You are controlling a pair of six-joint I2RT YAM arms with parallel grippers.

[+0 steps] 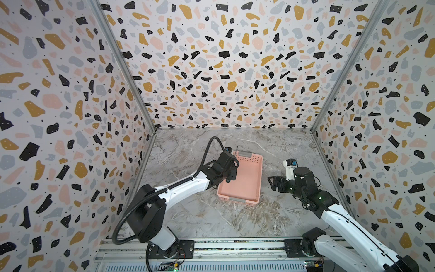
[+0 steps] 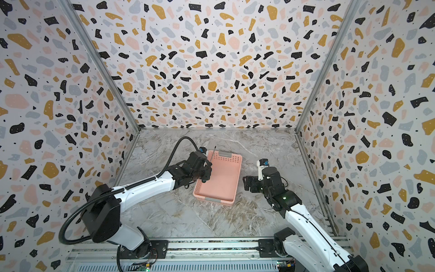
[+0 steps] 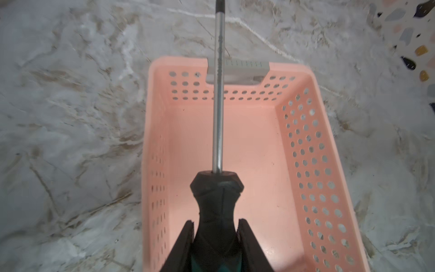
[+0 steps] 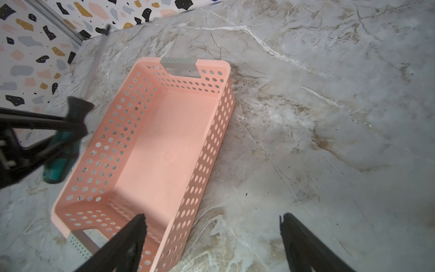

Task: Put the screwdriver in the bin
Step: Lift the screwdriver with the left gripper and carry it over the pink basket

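The salmon-pink bin lies empty mid-table in both top views, its long sides running front to back. My left gripper is shut on the black and teal handle of the screwdriver, held in the air over the left side of the bin. The thin shaft points past the bin's far end. My right gripper is open and empty, just right of the bin. The right wrist view also shows the screwdriver.
The marble tabletop is enclosed by terrazzo-patterned walls at the left, back and right. A metal rail carrying both arm bases runs along the front edge. The bin's grey handle strips sit at its two short ends.
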